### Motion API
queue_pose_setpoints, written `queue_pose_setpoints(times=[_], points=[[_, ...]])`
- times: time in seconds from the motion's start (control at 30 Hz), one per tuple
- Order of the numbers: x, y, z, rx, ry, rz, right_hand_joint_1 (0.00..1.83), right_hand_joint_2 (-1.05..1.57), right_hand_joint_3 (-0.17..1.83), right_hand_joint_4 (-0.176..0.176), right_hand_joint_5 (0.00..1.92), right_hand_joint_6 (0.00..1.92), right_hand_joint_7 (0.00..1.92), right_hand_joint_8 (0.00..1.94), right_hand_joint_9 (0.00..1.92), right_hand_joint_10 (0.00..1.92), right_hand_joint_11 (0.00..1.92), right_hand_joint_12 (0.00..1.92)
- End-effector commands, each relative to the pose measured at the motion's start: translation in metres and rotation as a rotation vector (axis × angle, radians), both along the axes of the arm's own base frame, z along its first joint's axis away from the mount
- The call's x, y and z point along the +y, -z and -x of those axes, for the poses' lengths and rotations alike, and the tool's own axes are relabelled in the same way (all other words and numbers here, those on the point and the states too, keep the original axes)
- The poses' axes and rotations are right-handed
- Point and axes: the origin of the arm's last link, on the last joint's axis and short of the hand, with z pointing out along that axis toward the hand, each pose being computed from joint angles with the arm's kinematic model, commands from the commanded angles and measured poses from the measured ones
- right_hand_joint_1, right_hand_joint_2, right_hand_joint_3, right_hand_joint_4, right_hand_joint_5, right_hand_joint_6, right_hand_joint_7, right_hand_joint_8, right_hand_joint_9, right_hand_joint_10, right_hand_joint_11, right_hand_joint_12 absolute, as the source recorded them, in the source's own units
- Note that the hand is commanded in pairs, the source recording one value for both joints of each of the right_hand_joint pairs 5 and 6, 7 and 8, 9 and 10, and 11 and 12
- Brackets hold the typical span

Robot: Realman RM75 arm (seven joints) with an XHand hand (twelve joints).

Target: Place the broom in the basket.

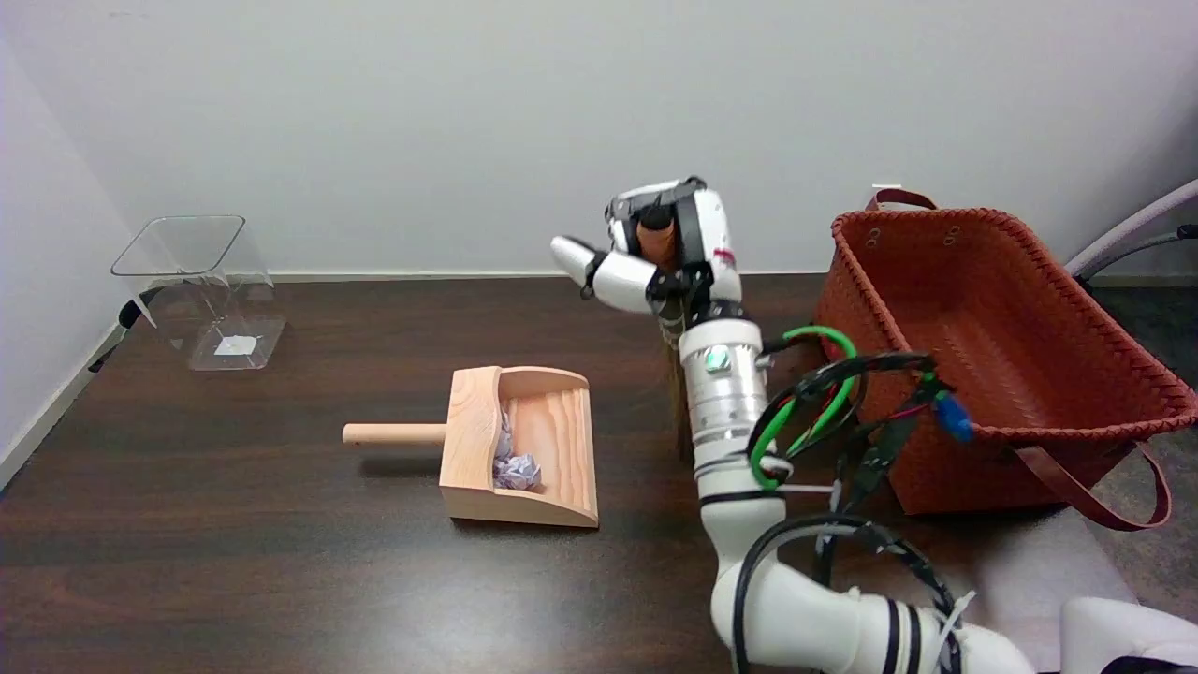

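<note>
My right hand [669,248] is raised above the table's middle and grips the broom [658,239] by its brown wooden handle, whose end shows between the fingers. The broom's bristles [676,393] hang down behind my wrist, mostly hidden by the arm. The woven reddish-brown basket [1076,309] stands to the right of the hand, tilted open toward me, with nothing visible inside. The hand is left of the basket's rim, apart from it.
A wooden dustpan [552,449] holding crumpled paper [517,468] lies left of my arm, its handle pointing left. A clear plastic container [201,290] stands at the far left. Cables loop beside my forearm near the basket's front corner.
</note>
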Motion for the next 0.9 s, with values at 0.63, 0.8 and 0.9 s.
queue_pose_setpoints(times=[0.63,0.8,0.9], points=[[-0.049,-0.150,-0.147,-0.117,-0.117,-0.200,1.34,1.57,0.29,0.000,1.92,1.92,1.92,1.92,1.92,1.92,1.67,1.67],[-0.039,-0.191,-0.161,-0.088,-0.104,-0.165,1.34,1.57,0.31,0.000,1.92,1.92,1.92,1.92,1.92,1.92,1.68,1.68],[-0.031,-0.215,-0.162,-0.077,-0.078,-0.131,1.35,1.57,0.32,0.000,1.92,1.92,1.92,1.92,1.92,1.92,1.68,1.68]])
